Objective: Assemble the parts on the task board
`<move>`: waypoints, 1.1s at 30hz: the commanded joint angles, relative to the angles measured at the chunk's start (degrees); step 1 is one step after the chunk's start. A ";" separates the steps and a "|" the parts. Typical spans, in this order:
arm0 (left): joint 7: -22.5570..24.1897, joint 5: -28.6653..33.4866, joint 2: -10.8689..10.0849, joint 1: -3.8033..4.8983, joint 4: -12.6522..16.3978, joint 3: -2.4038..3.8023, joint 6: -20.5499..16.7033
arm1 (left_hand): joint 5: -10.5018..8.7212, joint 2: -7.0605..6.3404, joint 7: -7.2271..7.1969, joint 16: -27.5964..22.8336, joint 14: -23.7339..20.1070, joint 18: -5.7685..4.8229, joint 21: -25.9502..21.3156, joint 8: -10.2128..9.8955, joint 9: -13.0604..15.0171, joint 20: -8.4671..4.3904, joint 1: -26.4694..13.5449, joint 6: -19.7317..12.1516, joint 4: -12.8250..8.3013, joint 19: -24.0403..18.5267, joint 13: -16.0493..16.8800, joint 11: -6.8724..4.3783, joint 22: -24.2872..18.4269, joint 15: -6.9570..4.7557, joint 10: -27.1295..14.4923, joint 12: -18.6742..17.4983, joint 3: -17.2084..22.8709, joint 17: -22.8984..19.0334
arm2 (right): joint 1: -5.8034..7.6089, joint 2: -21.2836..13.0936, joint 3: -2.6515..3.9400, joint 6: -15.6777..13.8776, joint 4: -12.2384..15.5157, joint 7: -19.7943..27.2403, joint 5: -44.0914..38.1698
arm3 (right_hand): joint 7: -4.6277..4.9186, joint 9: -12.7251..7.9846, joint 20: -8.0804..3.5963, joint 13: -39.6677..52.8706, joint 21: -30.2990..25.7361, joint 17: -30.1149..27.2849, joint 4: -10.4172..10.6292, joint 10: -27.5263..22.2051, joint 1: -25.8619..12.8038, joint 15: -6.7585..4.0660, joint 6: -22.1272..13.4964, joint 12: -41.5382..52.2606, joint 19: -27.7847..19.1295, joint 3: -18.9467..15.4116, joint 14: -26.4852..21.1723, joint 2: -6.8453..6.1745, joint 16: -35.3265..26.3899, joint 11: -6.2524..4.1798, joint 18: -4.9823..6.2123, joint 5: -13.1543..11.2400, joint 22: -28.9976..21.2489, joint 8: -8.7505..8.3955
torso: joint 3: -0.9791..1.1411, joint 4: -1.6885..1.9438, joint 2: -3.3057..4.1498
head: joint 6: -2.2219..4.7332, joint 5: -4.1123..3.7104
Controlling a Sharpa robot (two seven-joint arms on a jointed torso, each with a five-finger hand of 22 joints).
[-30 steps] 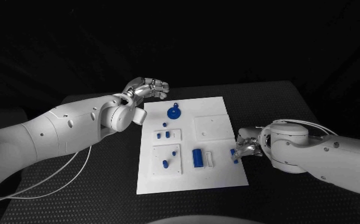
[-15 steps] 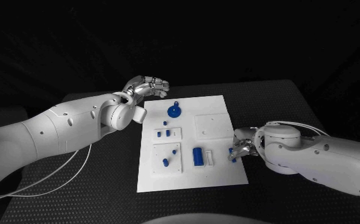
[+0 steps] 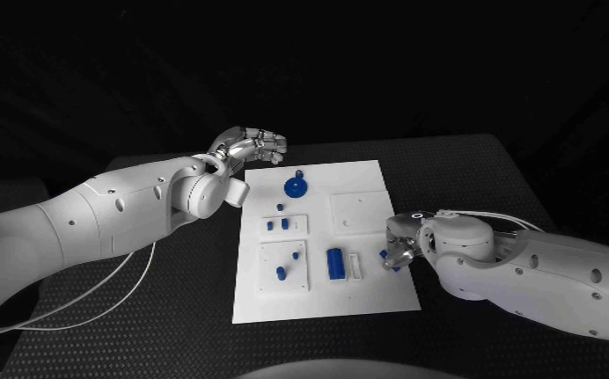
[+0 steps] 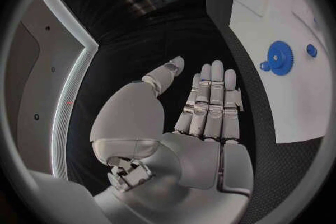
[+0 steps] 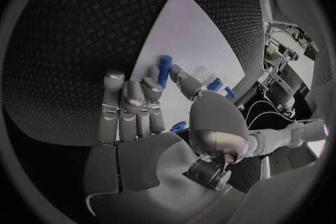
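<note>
Task board: white plate, centre of the frame on the black worktop.
Right robot hand: at the board's right edge, closing thumb and fingertips on a small blue peg, not yet gripped.
Left robot hand: off the board's upper-left corner, fingers loosely apart, holding nothing.
Blue gear: upper left part of the board.
Blue block: lower middle of the board.

Dim all round, background black beyond the textured black table. Brightest on the flat white task board, lit from above. Fisheye bending at wrist-view rims; soft sheen on the silver left hand.
</note>
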 commanded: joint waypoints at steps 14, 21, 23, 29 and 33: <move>0.13 0.24 -0.12 0.03 0.33 0.03 1.03 | -0.18 0.02 0.07 -0.33 0.18 0.28 -0.31 0.23 -0.12 0.32 -0.77 -0.48 0.32 0.04 -0.10 -0.09 0.13 0.22 -0.35 0.08 0.04 0.15 | -0.65 -0.91 -0.71 -2.00 -0.56 0.00 11.50 | 0.50 -16.17 0.48 -0.19 0.14 -0.44 0.03 -0.14 3.57 0.24 -1.10 -0.08 -0.34 4.80 -0.01 1.75 0.15 0.32 0.75 -0.13 0.43 -1.06 | 0.02 -0.04 -0.01 | -0.20 0.13; 0.08 0.24 -0.18 0.03 0.33 0.03 1.05 | -0.18 0.03 0.10 -0.37 0.20 0.28 -0.34 0.20 -0.15 0.32 -0.75 -0.56 0.33 0.05 -0.11 -0.09 0.17 0.22 -0.36 0.08 0.05 0.22 | -0.64 -1.21 -0.68 -4.98 0.61 1.06 16.64 | 0.54 -16.33 0.94 -0.28 0.31 -0.69 0.65 0.03 2.08 0.44 -0.71 -0.01 -0.32 7.14 0.08 3.33 0.23 0.39 0.75 -0.01 0.56 -1.18 | 0.07 -0.09 0.01 | -0.25 0.35; 0.07 0.24 -0.16 0.03 0.30 0.03 1.09 | -0.18 0.03 0.10 -0.38 0.20 0.28 -0.34 0.20 -0.15 0.32 -0.75 -0.57 0.33 0.05 -0.12 -0.09 0.17 0.22 -0.36 0.08 0.05 0.22 | -0.64 -1.36 -0.66 -6.12 1.01 1.40 18.21 | 0.50 -16.35 0.97 -0.29 0.37 -0.73 0.74 0.12 1.55 0.43 -0.54 0.03 -0.27 7.30 0.12 3.35 0.28 0.35 0.75 0.04 0.59 -1.16 | 0.07 -0.11 0.02 | -0.28 0.35; 0.06 0.20 -0.11 0.03 0.32 0.03 1.09 | -0.18 0.03 0.11 -0.39 0.21 0.28 -0.35 0.19 -0.16 0.32 -0.73 -0.59 0.33 0.05 -0.12 -0.09 0.19 0.21 -0.36 0.09 0.05 0.26 | -0.61 -1.26 -0.51 -8.94 2.27 1.78 21.47 | 0.35 -16.37 0.93 -0.32 0.54 -0.81 0.80 0.33 0.32 0.34 -0.09 0.12 -0.09 7.08 0.21 3.19 0.41 0.19 0.75 0.08 0.64 -1.07 | 0.04 -0.10 -0.02 | -0.32 0.35; 0.06 0.20 -0.14 0.03 0.33 0.03 1.11 | -0.17 0.02 0.11 -0.41 0.22 0.28 -0.37 0.19 -0.16 0.31 -0.71 -0.60 0.32 0.05 -0.12 -0.09 0.20 0.21 -0.36 0.09 0.05 0.29 | -0.61 -1.20 -0.49 -11.26 2.64 2.07 24.64 | 0.31 -16.39 0.90 -0.34 0.57 -0.84 0.83 0.36 0.03 0.31 0.02 0.13 -0.05 7.03 0.21 3.08 0.42 0.15 0.75 0.07 0.64 -1.06 | 0.04 -0.07 0.02 | -0.34 0.35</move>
